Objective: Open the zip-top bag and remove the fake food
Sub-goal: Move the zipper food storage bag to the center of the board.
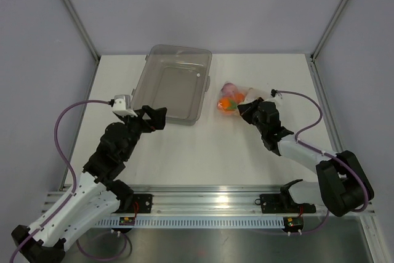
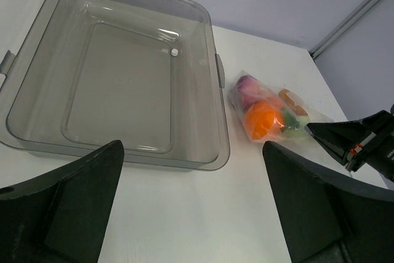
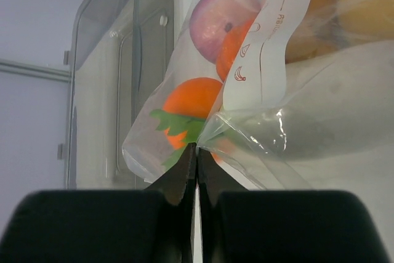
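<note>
On the white table (image 1: 184, 152), in the top external view, the smoky-grey tray (image 1: 205, 90) is seen at the far middle. The zip-top bag (image 1: 249, 95) is seen lying just to its right, apart from its wall. The fake food (image 1: 226, 103) is enclosed in the bag, and orange, pinkish and green colours can be made out. The left gripper (image 1: 161, 119) is held just in front of the tray's near edge, jaws spread wide, with nothing gripped. The right gripper (image 1: 241, 110) is set against the near side of the bag, jaws closed.

In the left wrist view, two dark fingers (image 2: 61, 207) are shown far apart at the lower corners, with only bare table between them. The tray is seen beyond them, and the bag to its right, flat on the table. Inside the bag a purple piece (image 2: 248, 85) and a large orange piece (image 2: 261, 118) are seen side by side, with a bit of green next to the orange one. The pointed tip of the right gripper is seen touching the bag's right-hand edge.

In the right wrist view, the jaws are closed to a hairline slit. Their tips are met at a fold of the bag's clear film, which appears to be nipped between them. A pale printed strip (image 3: 271, 47) is seen running up the bag. The orange piece with green leaves is seen just above the tips, a pinkish round piece (image 3: 218, 23) higher up, and a yellow piece (image 3: 369, 4) at the top right, blurred
</note>
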